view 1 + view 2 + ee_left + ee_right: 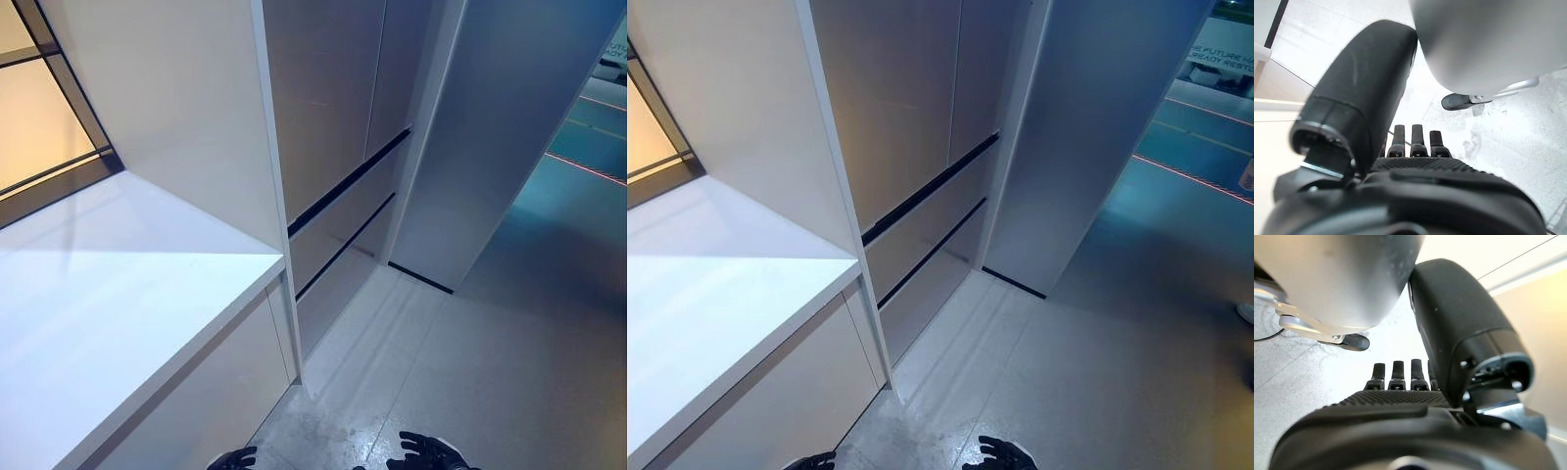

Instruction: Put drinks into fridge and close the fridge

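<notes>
The fridge (333, 108) is a tall steel-grey unit set into the wall ahead, with two upper doors and two drawers (343, 211) below them. All of its fronts are shut. My left hand (1415, 169) hangs by my side above the floor, fingers (1417, 142) straight and thumb out, holding nothing. My right hand (1396, 401) hangs the same way on the other side, fingers (1398, 374) straight and empty. Both hands are well short of the fridge.
A white counter (118, 294) with a cabinet front (216, 401) under it stands at my left, ending in a tall white side panel (176, 108) against the fridge. A grey wall panel (490, 147) juts out to the right of the fridge. Light tiled floor (490, 392) lies ahead.
</notes>
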You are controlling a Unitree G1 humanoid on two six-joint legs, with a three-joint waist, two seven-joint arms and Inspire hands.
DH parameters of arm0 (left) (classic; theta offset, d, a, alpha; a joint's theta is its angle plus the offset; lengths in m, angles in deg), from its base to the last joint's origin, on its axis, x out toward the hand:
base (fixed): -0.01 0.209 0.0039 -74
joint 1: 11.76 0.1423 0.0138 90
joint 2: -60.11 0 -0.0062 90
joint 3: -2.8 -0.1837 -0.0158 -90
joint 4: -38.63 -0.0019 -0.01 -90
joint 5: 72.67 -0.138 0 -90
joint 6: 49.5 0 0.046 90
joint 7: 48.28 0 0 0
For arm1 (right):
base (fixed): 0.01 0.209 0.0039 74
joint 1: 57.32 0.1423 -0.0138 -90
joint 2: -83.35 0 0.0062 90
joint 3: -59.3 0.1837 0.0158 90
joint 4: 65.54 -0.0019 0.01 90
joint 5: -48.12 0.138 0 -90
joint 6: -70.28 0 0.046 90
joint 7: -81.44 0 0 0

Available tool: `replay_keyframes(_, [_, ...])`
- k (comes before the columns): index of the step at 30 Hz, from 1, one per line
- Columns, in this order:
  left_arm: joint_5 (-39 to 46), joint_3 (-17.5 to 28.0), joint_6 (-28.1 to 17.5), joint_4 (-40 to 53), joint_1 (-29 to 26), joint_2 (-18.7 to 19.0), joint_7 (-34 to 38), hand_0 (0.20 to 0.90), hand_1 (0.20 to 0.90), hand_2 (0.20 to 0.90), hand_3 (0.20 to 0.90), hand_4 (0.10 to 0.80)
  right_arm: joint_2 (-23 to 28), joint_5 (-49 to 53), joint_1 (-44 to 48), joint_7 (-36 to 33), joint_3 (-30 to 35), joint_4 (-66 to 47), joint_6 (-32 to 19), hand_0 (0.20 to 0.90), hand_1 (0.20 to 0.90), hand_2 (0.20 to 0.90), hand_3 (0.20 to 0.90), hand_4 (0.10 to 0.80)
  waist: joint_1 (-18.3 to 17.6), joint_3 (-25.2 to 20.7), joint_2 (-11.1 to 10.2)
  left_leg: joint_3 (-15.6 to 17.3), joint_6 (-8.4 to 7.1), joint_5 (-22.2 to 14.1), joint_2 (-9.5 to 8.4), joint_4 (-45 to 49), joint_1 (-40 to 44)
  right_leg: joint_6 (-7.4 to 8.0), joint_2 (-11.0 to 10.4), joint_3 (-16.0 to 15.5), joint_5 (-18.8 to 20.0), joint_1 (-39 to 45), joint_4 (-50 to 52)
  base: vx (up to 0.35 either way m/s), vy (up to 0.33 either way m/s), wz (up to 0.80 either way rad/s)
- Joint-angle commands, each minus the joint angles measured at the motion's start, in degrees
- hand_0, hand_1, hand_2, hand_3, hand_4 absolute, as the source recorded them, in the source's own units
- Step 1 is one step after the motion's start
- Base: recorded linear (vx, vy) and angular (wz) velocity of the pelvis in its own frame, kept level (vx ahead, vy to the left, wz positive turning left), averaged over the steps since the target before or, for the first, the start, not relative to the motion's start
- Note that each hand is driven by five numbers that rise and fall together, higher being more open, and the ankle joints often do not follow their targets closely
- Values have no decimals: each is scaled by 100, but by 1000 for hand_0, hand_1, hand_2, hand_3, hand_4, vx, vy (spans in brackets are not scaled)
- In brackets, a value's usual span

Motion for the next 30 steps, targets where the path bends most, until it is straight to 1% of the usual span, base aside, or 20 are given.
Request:
replay_keyframes(1, [-70,73,-219,-299,-371,16,-82,900,900,900,900,800,210,24,166,339,-204,135,-286,900,900,900,900,800,30,89,73,346,59,-474,-183,325,-39,280,82,-326,-604,-63,657,2,19,6])
replay_keyframes(5, [210,91,-246,-313,-433,-19,-66,900,900,900,900,800,216,-152,180,383,-233,196,-185,900,900,900,900,800,88,117,83,256,71,-500,-220,360,-29,250,52,-406,-624,-5,632,-3,9,2])
replay_keyframes(8, [183,131,-72,-289,-472,-48,-175,900,900,900,900,800,215,-4,197,551,-216,169,21,900,900,900,900,800,169,155,98,145,73,-498,-245,421,-72,229,-7,-485,-660,34,657,-22,27,5])
replay_keyframes(12, [249,98,94,-443,-517,-87,-270,900,900,900,900,800,258,151,258,486,-200,148,215,900,900,900,900,800,253,207,126,32,109,-529,-290,539,-141,180,-56,-608,-729,44,741,-44,39,21])
replay_keyframes(15, [385,189,120,-565,-513,-90,-356,900,900,900,900,800,277,180,254,479,-171,192,245,900,900,900,900,800,311,202,131,-66,125,-560,-320,523,-87,164,-78,-700,-771,118,744,-6,21,23])
replay_keyframes(17, [329,234,86,-625,-502,-79,-429,900,900,900,900,800,268,181,237,488,-155,206,246,900,900,900,900,800,325,175,121,-94,120,-566,-328,504,-69,165,-86,-724,-781,142,734,13,3,30])
replay_keyframes(24, [353,280,-80,-714,-483,-100,-601,900,900,900,900,800,223,36,191,556,-218,309,201,900,900,900,900,800,338,101,75,-81,114,-569,-327,448,-36,192,-98,-739,-791,166,712,18,2,7])
replay_keyframes(30, [331,251,-66,-689,-543,-86,-547,900,900,900,900,800,241,49,224,569,-281,270,230,900,900,900,900,800,336,128,62,-68,132,-589,-326,463,-27,203,-100,-724,-793,155,732,0,0,0])
